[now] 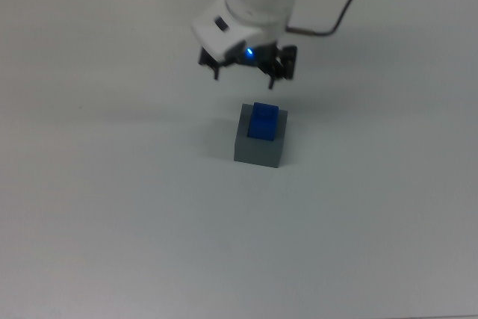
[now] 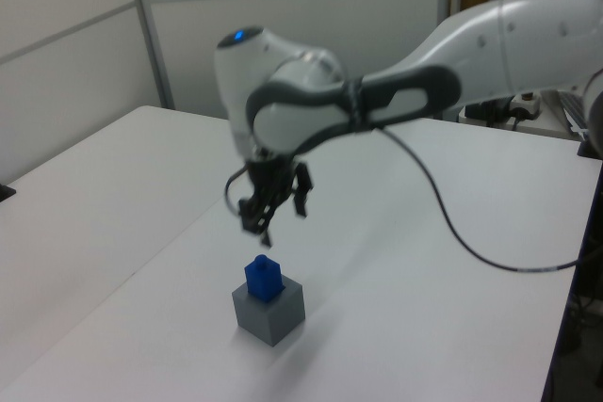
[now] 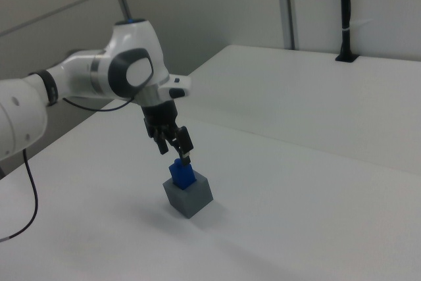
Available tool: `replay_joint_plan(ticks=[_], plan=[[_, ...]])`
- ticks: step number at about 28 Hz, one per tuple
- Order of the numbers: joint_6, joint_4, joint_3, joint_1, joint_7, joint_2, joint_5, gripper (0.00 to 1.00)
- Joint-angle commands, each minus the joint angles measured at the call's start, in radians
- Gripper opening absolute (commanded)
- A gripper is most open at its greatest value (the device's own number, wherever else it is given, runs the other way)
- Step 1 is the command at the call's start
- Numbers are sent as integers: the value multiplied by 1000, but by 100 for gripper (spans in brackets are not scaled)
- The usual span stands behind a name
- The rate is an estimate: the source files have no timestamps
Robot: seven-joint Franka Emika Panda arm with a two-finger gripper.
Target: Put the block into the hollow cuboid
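We see the block [image 1: 263, 122] standing in the hollow cuboid [image 1: 258, 150], its lower part hidden inside the recess. The tool [image 1: 244, 71] hangs above them, released and holding nothing.

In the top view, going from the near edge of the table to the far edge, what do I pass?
Hollow cuboid → block standing in its recess → open claw hovering beyond them, holding nothing.

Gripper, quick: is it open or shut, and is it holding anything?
Gripper: open and holding nothing. It hangs above the blue block, which sits in the grey box.
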State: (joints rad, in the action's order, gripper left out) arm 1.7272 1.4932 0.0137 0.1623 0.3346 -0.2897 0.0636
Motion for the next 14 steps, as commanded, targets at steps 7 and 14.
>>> replay_joint_plan(ticks=[7,14], plan=[[-251,24,-132,-29,-213,239,-5,100],[-325,21,-189,-47,-321,299,-16,100]])
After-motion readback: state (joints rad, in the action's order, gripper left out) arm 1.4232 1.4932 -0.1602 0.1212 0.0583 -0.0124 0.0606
